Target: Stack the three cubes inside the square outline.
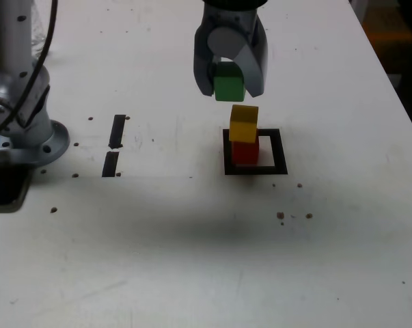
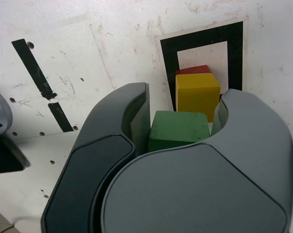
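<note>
While our end effector (image 1: 230, 87) clamps the green cube (image 1: 228, 87) at upper centre, the yellow cube (image 1: 243, 123) sits skewed on the red cube (image 1: 244, 151) inside the square outline (image 1: 255, 151). Released off-centre, it could topple the stack.

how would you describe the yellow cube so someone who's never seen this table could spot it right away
On the white table, find the square outline of black tape just right of the exterior view's centre. Two cubes are stacked inside it, and the yellow cube is the upper one, sitting on the red cube. The green cube is held above in the grey claw.
</note>
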Controlling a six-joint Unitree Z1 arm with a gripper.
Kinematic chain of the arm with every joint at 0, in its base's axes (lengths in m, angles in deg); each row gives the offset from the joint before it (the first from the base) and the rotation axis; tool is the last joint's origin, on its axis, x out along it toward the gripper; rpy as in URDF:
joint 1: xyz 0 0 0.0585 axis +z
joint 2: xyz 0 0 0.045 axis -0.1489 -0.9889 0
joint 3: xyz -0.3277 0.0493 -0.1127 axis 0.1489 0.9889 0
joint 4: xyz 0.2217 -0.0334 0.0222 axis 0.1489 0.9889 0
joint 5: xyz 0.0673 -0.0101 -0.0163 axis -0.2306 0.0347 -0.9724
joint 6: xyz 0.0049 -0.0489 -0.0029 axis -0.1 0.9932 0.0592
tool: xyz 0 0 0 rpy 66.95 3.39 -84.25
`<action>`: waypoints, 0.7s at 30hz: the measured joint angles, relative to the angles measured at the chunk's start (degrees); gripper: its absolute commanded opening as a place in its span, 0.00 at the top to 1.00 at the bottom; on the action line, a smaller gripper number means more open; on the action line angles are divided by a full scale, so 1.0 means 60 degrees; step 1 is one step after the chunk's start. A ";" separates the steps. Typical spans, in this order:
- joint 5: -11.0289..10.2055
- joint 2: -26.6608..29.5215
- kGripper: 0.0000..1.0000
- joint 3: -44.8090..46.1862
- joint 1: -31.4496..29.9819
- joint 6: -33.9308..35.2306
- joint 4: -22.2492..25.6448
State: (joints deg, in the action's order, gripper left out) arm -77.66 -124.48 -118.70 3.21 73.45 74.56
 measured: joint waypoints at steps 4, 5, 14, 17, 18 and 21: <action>-0.0011 -0.0197 0.84 0.0003 0.0000 0.0008 -0.0180; -0.0010 -0.0240 0.84 0.0010 0.0000 0.0012 -0.0236; 0.0013 -0.0438 0.83 0.0026 0.0000 0.0020 -0.0561; 0.0013 -0.0501 0.81 0.0065 0.0000 0.0021 -0.0638; 0.0013 -0.0518 0.80 0.0073 0.0000 0.0021 -0.0666; 0.0012 -0.0581 0.75 0.0105 0.0000 0.0020 -0.0757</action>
State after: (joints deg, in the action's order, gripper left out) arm -77.58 -127.96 -118.07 3.21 73.57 70.02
